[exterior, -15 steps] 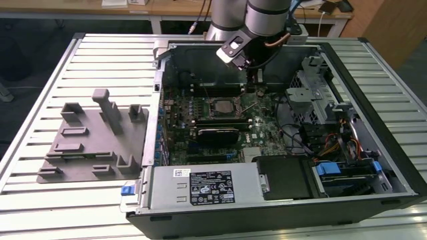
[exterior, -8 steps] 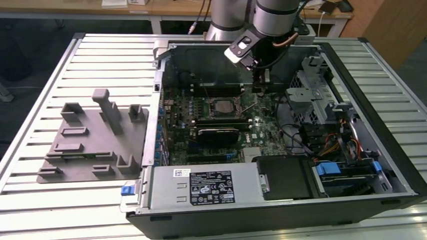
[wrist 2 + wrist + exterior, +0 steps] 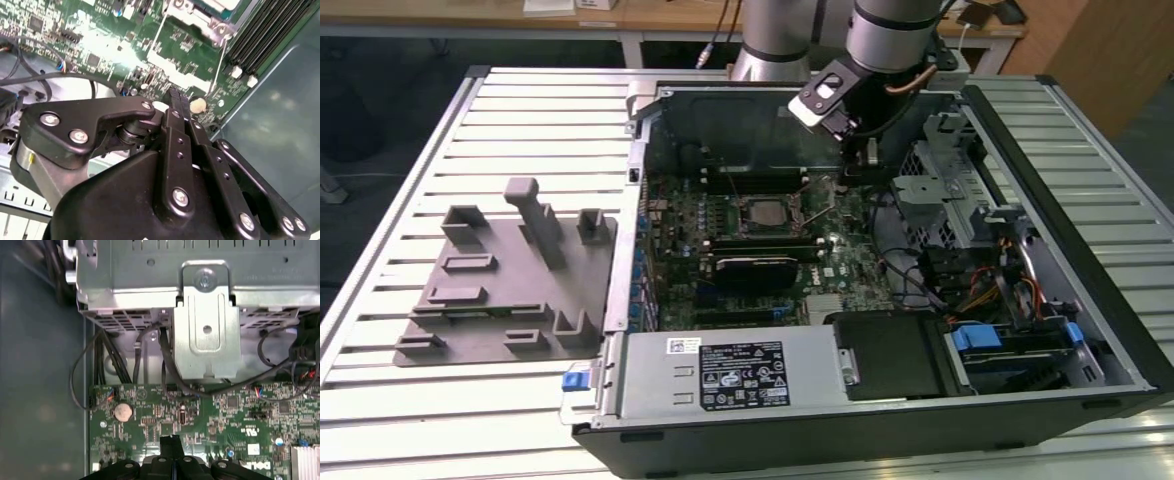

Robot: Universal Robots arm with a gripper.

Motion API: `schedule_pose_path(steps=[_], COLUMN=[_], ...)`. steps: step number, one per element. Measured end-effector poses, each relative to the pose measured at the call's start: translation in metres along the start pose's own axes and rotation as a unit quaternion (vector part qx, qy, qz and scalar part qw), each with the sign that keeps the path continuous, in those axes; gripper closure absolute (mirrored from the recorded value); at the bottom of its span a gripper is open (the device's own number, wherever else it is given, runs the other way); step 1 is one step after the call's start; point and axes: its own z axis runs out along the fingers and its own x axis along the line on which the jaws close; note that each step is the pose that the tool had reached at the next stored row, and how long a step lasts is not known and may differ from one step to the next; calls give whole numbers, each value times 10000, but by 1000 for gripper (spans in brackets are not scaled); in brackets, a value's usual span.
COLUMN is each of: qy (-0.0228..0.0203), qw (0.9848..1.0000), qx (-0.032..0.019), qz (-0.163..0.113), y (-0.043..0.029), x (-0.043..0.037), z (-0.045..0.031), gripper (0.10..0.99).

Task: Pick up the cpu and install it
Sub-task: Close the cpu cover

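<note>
The open computer case [image 3: 1067, 330] lies on the slatted table with its green motherboard [image 3: 847, 265] facing up. The cpu [image 3: 765, 212], a small square with a silvery top, lies inside the black-framed socket near the board's middle. A pale corner of it [image 3: 215, 4] also appears in the second wrist view. My gripper [image 3: 869, 160] hangs inside the case to the exterior view's right of the socket, low over the board's edge. Its black fingers [image 3: 176, 100] are pressed together with nothing between them. In the first wrist view the fingertips [image 3: 170, 441] point at the board beside a round coin cell [image 3: 123, 412].
A grey moulded fixture [image 3: 507, 290] with upright posts lies on the table at the exterior view's left. A metal drive cage [image 3: 205, 315] and black cables [image 3: 165, 365] stand close ahead of the fingers. A flat black cover and the power supply [image 3: 720, 372] sit nearer the case front.
</note>
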Motion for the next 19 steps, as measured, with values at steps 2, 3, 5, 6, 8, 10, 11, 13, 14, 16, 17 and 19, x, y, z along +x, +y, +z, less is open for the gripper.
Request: schedule_pose_path(steps=[2,3,5,6,8,10,11,13,14,16,17,19], qy=[-1,0,0,-1,0,-1,-2,-1,-1,-2,-2,-3], qw=[10000,10000,10000,10000,10000,10000,10000,10000,10000,10000,10000,10000], qx=[0,0,0,0,0,0,0,2,2,4,4,5], qz=[1,4,9,12,17,22,25,34,39,47,51,54], y=[16,21,27,29,29,29,29,27,27,26,26,25], x=[1,1,1,0,0,-1,-2,-3,-3,-4,-4,-4], z=[1,3,17,31,60,92,110,148,166,202,212,213], gripper=[980,980,980,980,980,980,980,980,980,980,980,980])
